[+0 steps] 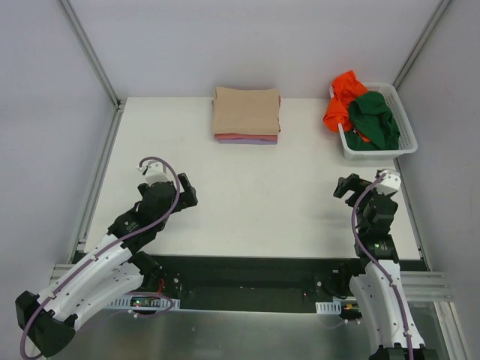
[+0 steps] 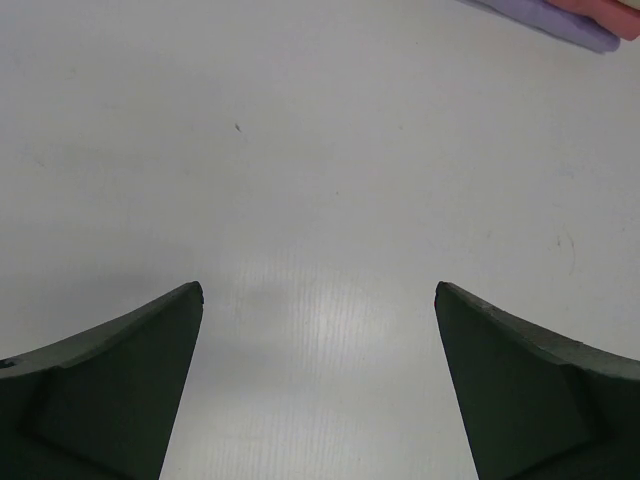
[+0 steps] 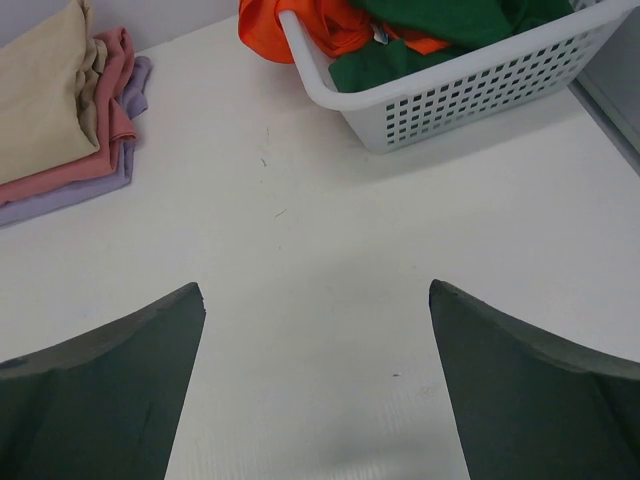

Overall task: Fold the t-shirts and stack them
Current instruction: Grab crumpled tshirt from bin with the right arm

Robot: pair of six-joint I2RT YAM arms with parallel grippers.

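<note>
Ahead of the right fingers point(image 3: 540, 390) and off to their right: white plastic mesh basket point(image 3: 480, 85), standing on the white bench point(image 3: 300, 250). Bright orange cloth t-shirt point(image 3: 258, 28), crumpled, lies partly inside the basket and spills over the rim on the side facing the folded stack. Dark green cloth t-shirt point(image 3: 450, 15) is bunched inside the basket, touching the orange one and lying partly over it. Ahead of the right fingers and to their left: three folded shirts in one stack, well apart from the fingertips. Folded beige cloth t-shirt point(image 3: 40, 100) is on top, folded pink cloth t-shirt point(image 3: 110, 110) is under it, and folded lavender cloth t-shirt point(image 3: 60, 200) is at the bottom, flat on the bench. Lower edges are staggered, so the pink and lavender layers show past the beige. Right fingers are spread wide, with only bare bench between them. Left fingers point(image 2: 100, 390) are likewise spread wide over bare bench, holding no cloth. From the left wrist view, the stack sits far ahead and to the right of the left fingers; only a lavender corner and a sliver of pink show at the frame's top edge. Overhead view puts both sets of fingers near the bench's near half, the stack and basket at the far edge. Neither set of fingertips touches the bench surface.
</note>
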